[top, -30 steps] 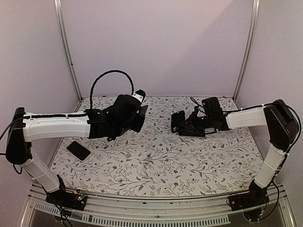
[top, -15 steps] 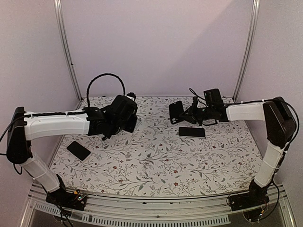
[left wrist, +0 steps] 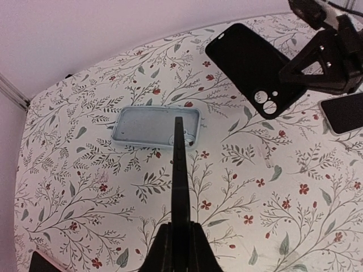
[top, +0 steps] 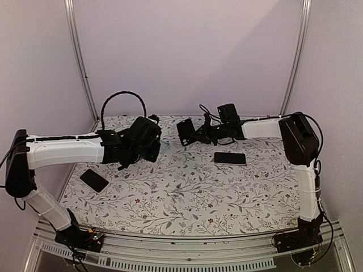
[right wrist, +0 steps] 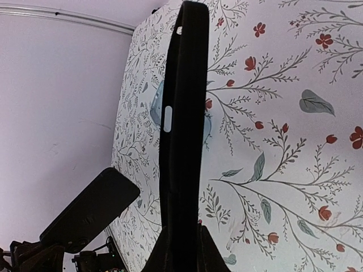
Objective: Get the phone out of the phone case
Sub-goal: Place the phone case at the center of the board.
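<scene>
The black phone case (top: 184,131) hangs in the air at the back of the table, empty, with its camera holes showing in the left wrist view (left wrist: 249,65). My right gripper (top: 198,134) is shut on its edge; in the right wrist view the case (right wrist: 184,113) stands edge-on between the jaws. The phone (top: 229,158) lies flat on the table, screen up, right of the case and apart from it; it also shows in the left wrist view (left wrist: 343,113). My left gripper (top: 157,148) is shut on another black phone, hovering over the table left of the case.
A light blue case (left wrist: 156,126) lies flat just beyond my left fingertips. A third black phone (top: 93,179) lies near the table's left edge. Metal posts (top: 79,62) and walls close in the back and sides.
My right gripper carried the black case left and back; the phone stayed on the table. My left gripper drew back to the left.
</scene>
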Controlling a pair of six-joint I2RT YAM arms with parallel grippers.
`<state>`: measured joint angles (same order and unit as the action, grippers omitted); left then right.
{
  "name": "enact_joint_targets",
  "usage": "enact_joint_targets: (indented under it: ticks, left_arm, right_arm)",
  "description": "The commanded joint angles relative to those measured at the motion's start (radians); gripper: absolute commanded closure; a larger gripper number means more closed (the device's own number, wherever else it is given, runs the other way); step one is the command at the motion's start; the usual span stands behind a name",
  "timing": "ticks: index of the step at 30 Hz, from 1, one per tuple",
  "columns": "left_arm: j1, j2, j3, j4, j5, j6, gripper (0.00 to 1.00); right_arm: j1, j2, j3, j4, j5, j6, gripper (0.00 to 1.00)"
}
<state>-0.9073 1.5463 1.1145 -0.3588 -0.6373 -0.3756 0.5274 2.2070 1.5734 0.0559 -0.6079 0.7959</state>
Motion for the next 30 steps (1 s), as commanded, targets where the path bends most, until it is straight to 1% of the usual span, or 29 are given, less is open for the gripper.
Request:
enact_joint_targets:
  ticks: [1, 3, 5, 8, 11, 12, 16, 20, 24, 28, 30]
  left_arm:
    - [0.008, -0.026, -0.007, 0.048, 0.030, -0.013, 1.00]
    - [0.007, -0.022, -0.007, 0.057, 0.047, -0.013, 1.00]
    - [0.004, -0.019, -0.006, 0.066, 0.067, -0.012, 1.00]
    - [-0.001, -0.007, -0.004, 0.082, 0.098, 0.000, 1.00]
    - [-0.013, 0.008, 0.001, 0.098, 0.126, 0.015, 1.00]
    - [-0.017, 0.014, 0.004, 0.100, 0.130, 0.019, 1.00]
    - [-0.033, 0.042, 0.024, 0.116, 0.160, 0.047, 1.00]
    - [-0.065, 0.086, 0.051, 0.138, 0.180, 0.085, 1.00]
    - [-0.104, 0.121, 0.074, 0.181, 0.195, 0.128, 1.00]
    - [-0.114, 0.143, 0.094, 0.224, 0.291, 0.136, 1.00]
    - [-0.114, 0.147, 0.101, 0.250, 0.368, 0.128, 1.00]
  right_arm:
    - [0.007, 0.109, 0.115, 0.006, -0.035, 0.007, 0.92]
    - [0.013, 0.153, 0.164, 0.005, -0.034, 0.016, 0.89]
    - [0.016, 0.186, 0.202, -0.001, -0.022, 0.023, 0.84]
    - [0.016, 0.223, 0.247, -0.017, -0.009, 0.024, 0.72]
    - [0.019, 0.243, 0.279, -0.048, 0.002, 0.007, 0.56]
    - [0.020, 0.247, 0.284, -0.078, 0.014, 0.001, 0.53]
    - [0.019, 0.221, 0.286, -0.181, 0.119, -0.062, 0.37]
    - [0.016, 0.148, 0.260, -0.265, 0.272, -0.122, 0.23]
    - [0.008, 0.039, 0.159, -0.244, 0.358, -0.134, 0.15]
    - [-0.016, -0.082, 0.043, -0.201, 0.382, -0.128, 0.13]
    - [-0.037, -0.161, -0.027, -0.168, 0.390, -0.117, 0.13]
